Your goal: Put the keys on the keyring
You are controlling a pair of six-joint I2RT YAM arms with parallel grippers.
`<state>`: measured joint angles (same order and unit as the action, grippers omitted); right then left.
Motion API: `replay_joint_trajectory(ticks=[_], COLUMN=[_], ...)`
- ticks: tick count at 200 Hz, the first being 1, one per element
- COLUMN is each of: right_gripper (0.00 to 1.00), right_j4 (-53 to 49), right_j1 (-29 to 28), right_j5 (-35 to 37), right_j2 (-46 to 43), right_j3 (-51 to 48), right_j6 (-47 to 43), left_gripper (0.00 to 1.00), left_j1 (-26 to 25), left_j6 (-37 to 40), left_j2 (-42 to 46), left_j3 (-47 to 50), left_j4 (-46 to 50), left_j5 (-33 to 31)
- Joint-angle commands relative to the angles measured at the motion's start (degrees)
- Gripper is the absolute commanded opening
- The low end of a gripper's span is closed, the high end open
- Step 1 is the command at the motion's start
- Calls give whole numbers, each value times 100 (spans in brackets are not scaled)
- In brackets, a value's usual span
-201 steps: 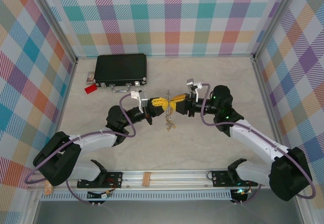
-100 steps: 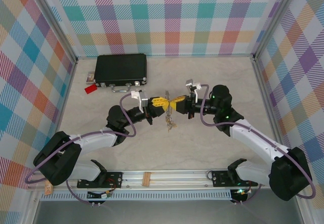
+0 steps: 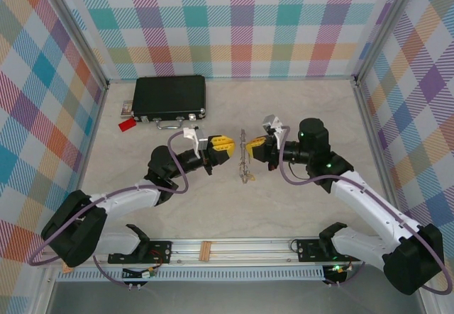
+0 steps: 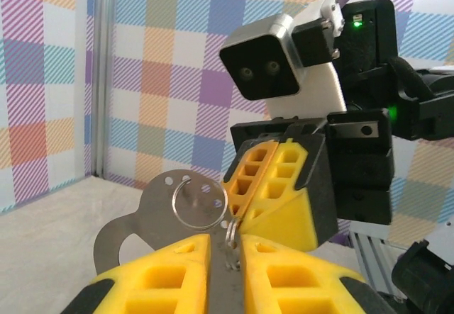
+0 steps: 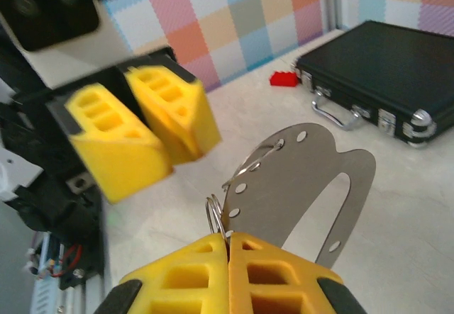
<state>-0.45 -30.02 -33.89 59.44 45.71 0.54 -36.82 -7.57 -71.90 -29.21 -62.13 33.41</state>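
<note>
Pulled apart since half a second ago: left gripper (image 3: 225, 144) and right gripper (image 3: 250, 146), then tip to tip over mid-table, now separated, with the right one drawn slightly back toward its own side.

Surface and room: pale marbled table (image 3: 305, 101), plaid walls (image 3: 241, 23) on three sides, metal rail (image 3: 234, 247) along the near edge. Black case (image 3: 170, 96) at the far left of the table, silver handle facing the arms; small red tag (image 3: 128, 125) just beside its near-left corner.

Right gripper: yellow pads pressed together on the edge of a perforated metal plate (image 5: 305, 179), with a small ring (image 5: 213, 215) at the pinch. Left gripper: pads (image 4: 163, 275) parted by a narrow slit, nothing between them.

Keyring (image 4: 200, 200): thin silver loop lying against the plate face, threaded through one of its holes, between the two grippers.

Keys (image 3: 246, 176): tiny brassy cluster at the plate's near end, above or on the table, impossible to tell which.

Hard to make out: plate edge-on from above, reduced to a thin line (image 3: 243, 152); number and head colours of the keys too small to read; link between keys and keyring not resolvable; left pads motion-blurred in the right wrist view; plate's lower part hidden behind the left pads in the left wrist view.
</note>
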Motion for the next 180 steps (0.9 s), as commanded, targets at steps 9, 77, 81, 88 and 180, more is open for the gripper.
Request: replay_joint_trajectory(ticks=[9,77,81,88,180], right_gripper=[5,6,6,6,6], right_j4=[-638,-1801,-1880,-2086,-3125], right_j1=[-171,-621,-642,-686,-943], right_j5=[654,987,989,1015,1260], right_j2=[88,619,661,741,1336], right_j3=[368,1123,1178,1295,2041], right_j6=[-1065,-1827,-1895,-2007,-2624], left_gripper=[18,21,21,21,20], left_j1=[34,-62,-62,-62,-62], left_j6=[876,2068,2117,2176,2510], left_j2=[432,525,521,503,580], left_j3=[-321,-608,-609,-616,-458], left_j4=[1363,3263,3292,3355,3223], left_j5=[228,295,263,209,24])
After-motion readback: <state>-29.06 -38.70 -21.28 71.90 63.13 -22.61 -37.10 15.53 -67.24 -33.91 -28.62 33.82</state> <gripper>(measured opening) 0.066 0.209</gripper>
